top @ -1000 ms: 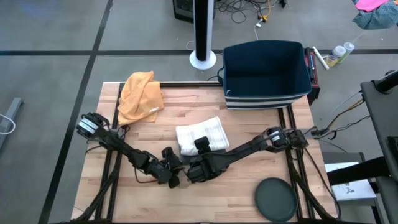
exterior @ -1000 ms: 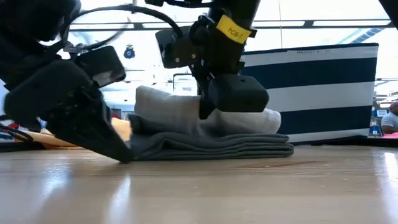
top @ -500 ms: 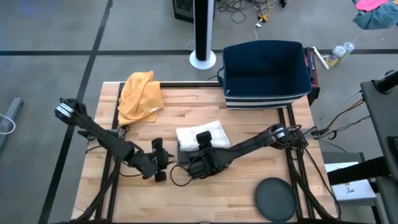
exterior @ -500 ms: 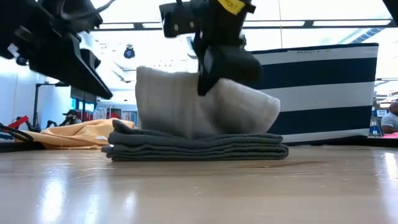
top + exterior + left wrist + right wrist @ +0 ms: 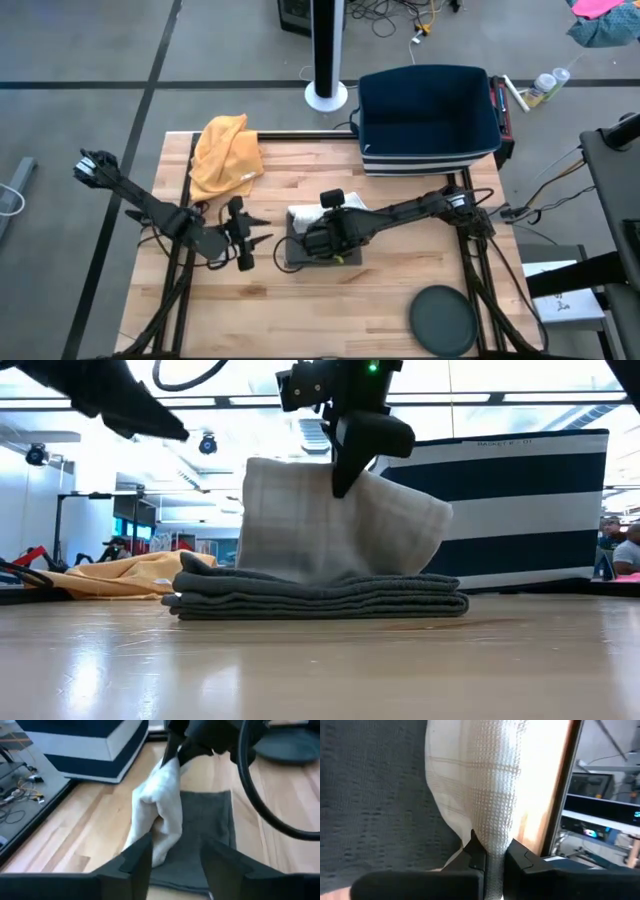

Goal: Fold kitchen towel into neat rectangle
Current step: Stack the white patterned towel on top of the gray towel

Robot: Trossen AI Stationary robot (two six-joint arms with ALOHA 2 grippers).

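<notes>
High view shows the kitchen towel (image 5: 318, 238) near the middle of the wooden surface (image 5: 400, 300), not yet folded, above a small grey stack. The right claw (image 5: 322, 236) sits directly over it, pinched shut on a pale flap of the cloth. From the low view, that flap stands up above several flat grey layers, which are another cloth, already folded; the white towel itself is still to be folded. The right wrist view confirms the two fingers (image 5: 476, 857) closed tight on the white waffle weave. The left claw (image 5: 243, 243) hangs just beside the stack, clear of the cloth, its fingers parted and holding nothing. What is left, judging by the raised flap, is to spread the towel out flat and fold it. An orange cloth (image 5: 225, 152) and a striped bin (image 5: 428, 118) sit well apart at the back.
</notes>
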